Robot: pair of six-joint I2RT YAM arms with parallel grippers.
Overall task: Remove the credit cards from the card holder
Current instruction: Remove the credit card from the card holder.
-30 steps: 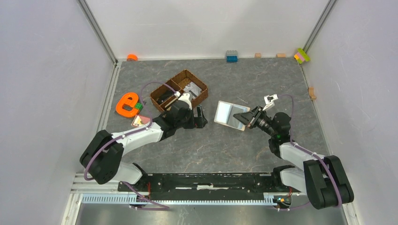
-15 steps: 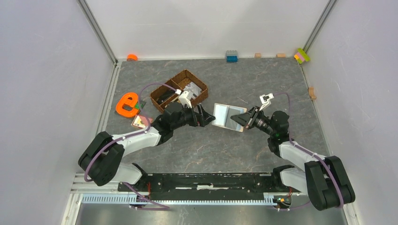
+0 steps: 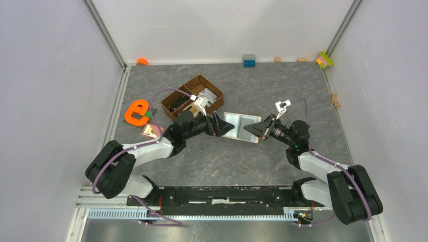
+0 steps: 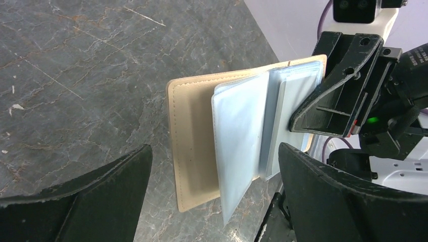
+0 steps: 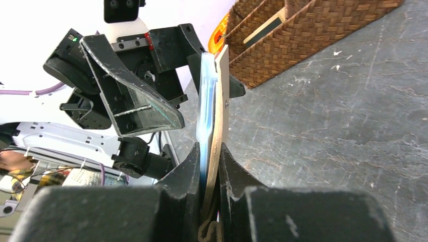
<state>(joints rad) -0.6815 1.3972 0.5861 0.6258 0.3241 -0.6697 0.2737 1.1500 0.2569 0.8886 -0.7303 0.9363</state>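
The beige card holder [image 3: 238, 125] hangs open above the table, and my right gripper [image 3: 255, 129] is shut on its right edge. The right wrist view shows the holder [image 5: 220, 96] edge-on between that gripper's [image 5: 211, 151] fingers. My left gripper [image 3: 223, 126] stands open at the holder's free left edge. In the left wrist view the tan cover [image 4: 194, 136] and its clear sleeves [image 4: 242, 131] face the open left gripper [image 4: 214, 148]. No credit cards can be made out in the sleeves. A small pinkish card [image 3: 150, 130] lies on the table beside the left arm.
A brown wicker basket [image 3: 188, 88] with compartments stands just behind the left gripper, also in the right wrist view [image 5: 323, 35]. An orange letter toy [image 3: 135, 112] lies to its left. Small blocks [image 3: 248, 60] line the back wall.
My left gripper has swung right, from beside the basket up to the holder's left edge, staying open. My right gripper has carried the holder slightly left toward it.
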